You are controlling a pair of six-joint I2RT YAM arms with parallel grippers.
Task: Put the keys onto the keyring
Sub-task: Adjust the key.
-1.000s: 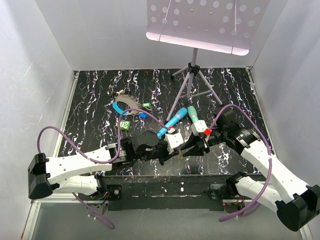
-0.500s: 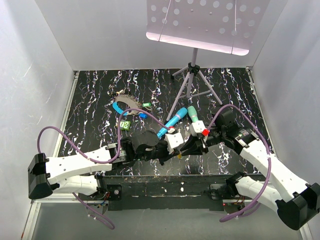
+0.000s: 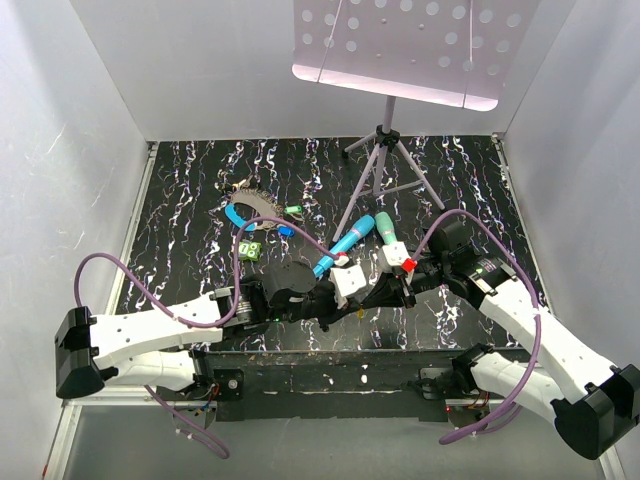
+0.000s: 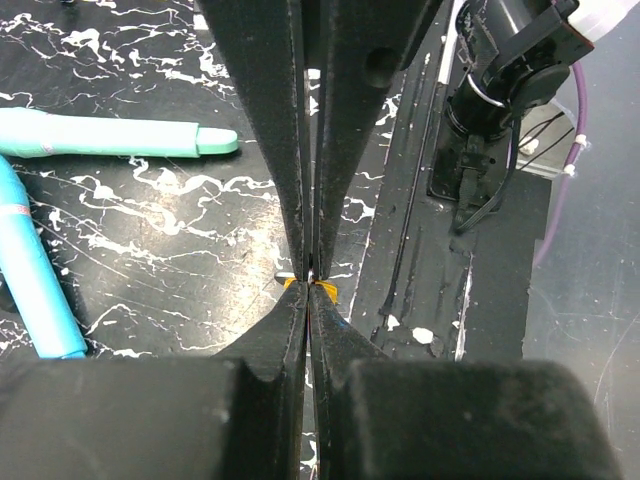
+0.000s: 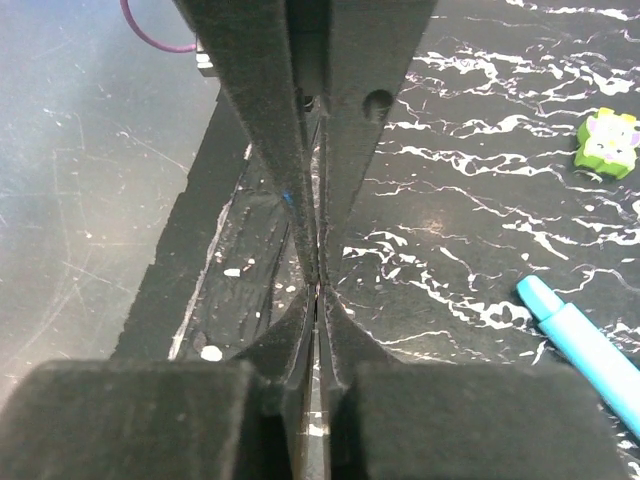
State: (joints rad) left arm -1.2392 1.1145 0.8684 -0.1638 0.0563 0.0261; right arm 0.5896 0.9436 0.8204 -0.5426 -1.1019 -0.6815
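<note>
Right gripper (image 5: pixel 318 285) has closed, jaws now tip to tip, any catch hidden. Left gripper (image 4: pixel 312 275) pinches a yellow key (image 4: pixel 328 289), mostly hidden. Pens (image 3: pixel 350 240) lie just above; keyring (image 3: pixel 250 208) upper left.

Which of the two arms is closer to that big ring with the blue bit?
Left. The left arm has its wrist just in front of the keyring; the right arm comes in from the far right side.

Music stand (image 3: pixel 400 45) rises behind a blue stick (image 3: pixel 346 242), mint stick (image 3: pixel 386 230) and green block (image 5: pixel 607 142).
</note>
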